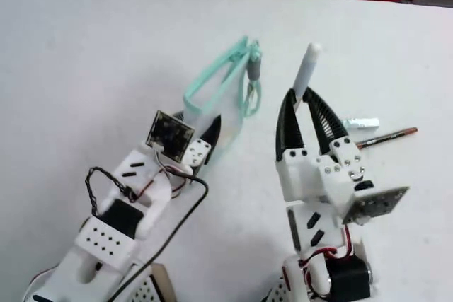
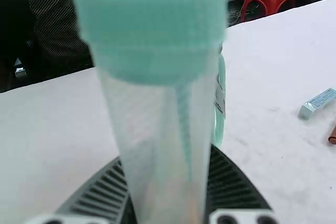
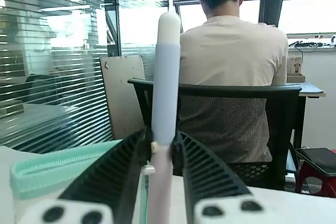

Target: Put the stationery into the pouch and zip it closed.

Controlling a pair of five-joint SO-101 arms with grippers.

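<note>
The left claw pinches the clear, teal-edged pouch, whose mouth gapes open. Just beside it the right claw grips a white pen; a pencil lies on the tabletop.

The high camera looks steeply down on the table, with the pouch near the middle. The left wrist camera sits close against the pouch, facing across the table. The right wrist camera looks level past a pen, just beside the pouch. All three share the pouch.
</note>
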